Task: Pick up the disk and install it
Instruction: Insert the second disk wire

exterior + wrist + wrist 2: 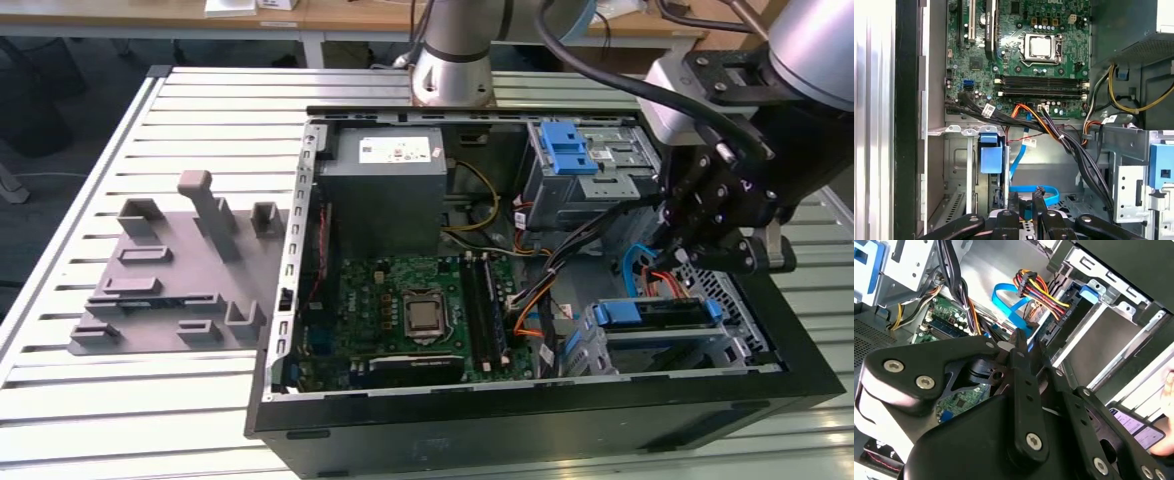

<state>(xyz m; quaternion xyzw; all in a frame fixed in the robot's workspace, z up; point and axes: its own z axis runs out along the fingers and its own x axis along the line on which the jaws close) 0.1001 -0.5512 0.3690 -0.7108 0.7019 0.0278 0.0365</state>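
An open computer case [534,420] is lying on the slatted desk [80,180]. Inside it, a green board [400,310] is sitting beside a grey box [380,190]. A silver cage [594,160] with a blue latch is sitting near coloured wires [1044,122]. A grey plastic holder [174,270] is resting on the desk beside the case, toward the exterior view's left.

1. Ribbed pale metal worktop [80,200], satin finish.
2. Matt black computer case [534,425], bare grey sheet metal inside.
3. Glossy green motherboard [400,300]; perforated silver metal drive cage [587,170] with blue plastic latch [571,152].
4. Matt black tool [721,215] with bright steel screws; matt grey plastic fixture [174,280].
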